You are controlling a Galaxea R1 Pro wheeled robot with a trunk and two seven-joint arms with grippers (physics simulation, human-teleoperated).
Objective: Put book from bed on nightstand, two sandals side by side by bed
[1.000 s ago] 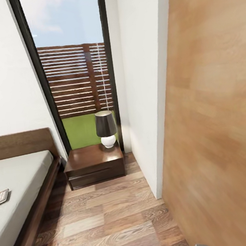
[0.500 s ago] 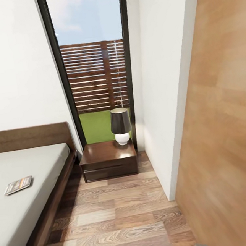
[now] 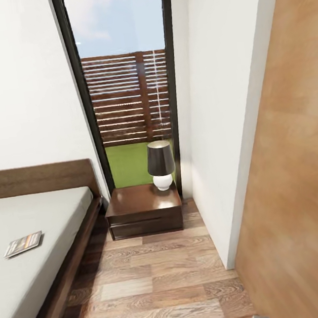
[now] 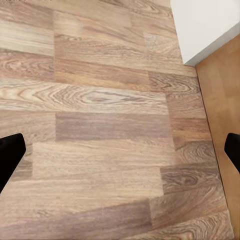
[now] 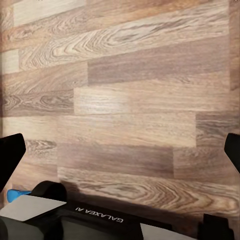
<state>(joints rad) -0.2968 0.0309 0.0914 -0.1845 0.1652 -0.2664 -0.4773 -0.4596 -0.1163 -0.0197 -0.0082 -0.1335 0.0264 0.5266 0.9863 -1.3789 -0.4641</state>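
Approach to the bed, book not yet picked up

The robot faces the bedroom corner: the book (image 3: 23,244) lies flat on the bed (image 3: 43,228), well apart from the nightstand (image 3: 144,208), whose glossy top carries a lamp (image 3: 160,165) at its far corner; I judge the next move is to roll nearer the bed and reach with the left arm. The head view alone gives bed, book and nightstand; the wrist views look down on floor planks (image 4: 110,125), each showing dark fingertips at both edges, so the left claw (image 4: 120,150) and right claw (image 5: 120,150) are spread wide, holding nothing. A blue sliver (image 5: 15,194) by the robot's base may be a sandal; I cannot tell
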